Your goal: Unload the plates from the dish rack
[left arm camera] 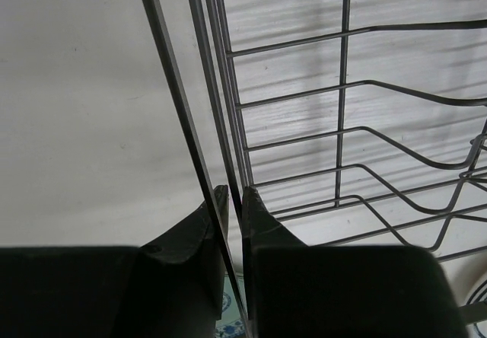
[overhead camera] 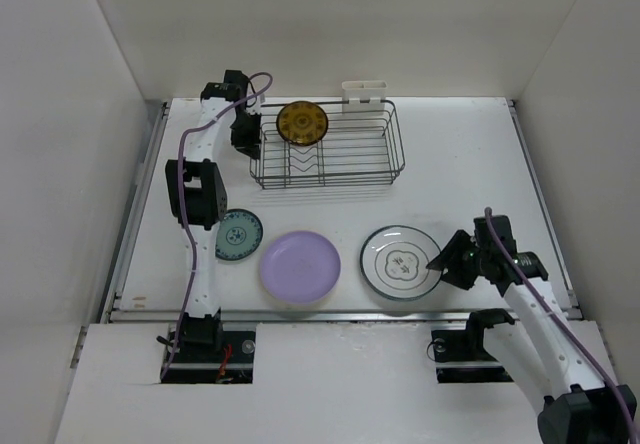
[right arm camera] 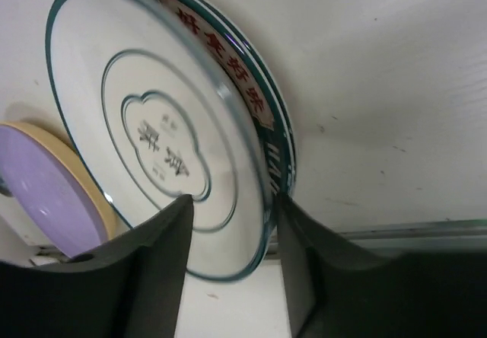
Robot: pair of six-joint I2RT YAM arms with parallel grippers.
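Right gripper: my right gripper [right arm camera: 233,201] has its fingers spread. The rim of the green-rimmed plate [overhead camera: 400,262] sits in the gap, and neither finger seems to press on it. I judge that plate set down.
Under it: the green-rimmed plate lies flat on a lettered plate [right arm camera: 221,56], whose rim of red characters shows along one side. The pair rests on the table [overhead camera: 470,164] in front of the rack [overhead camera: 330,149], off its right half and well apart from it.
Left gripper: my left gripper [left arm camera: 232,197] is pressed together on a wire at the rack's left rim. It pinches the rack itself, not a plate; I take this to be a steadying hold.
Out of the rack: a lavender plate [overhead camera: 300,266] lies in front of the rack's middle, on top of a yellow plate [right arm camera: 80,172] whose edge shows only in my right wrist view. A teal plate [overhead camera: 238,234] lies flat in front of the rack's left corner, just beside the lavender one.
In the rack: one brown plate [overhead camera: 302,122] lies nearly flat across the wires near the rack's back left. I see no other plate inside.
Holder: a white holder [overhead camera: 364,91] hangs on the rack's back rim.
Progress: five plates show outside and one inside, so I judge the unloading nearly done.
Left to do: lift the brown plate out and lay it in front of the rack with the others.
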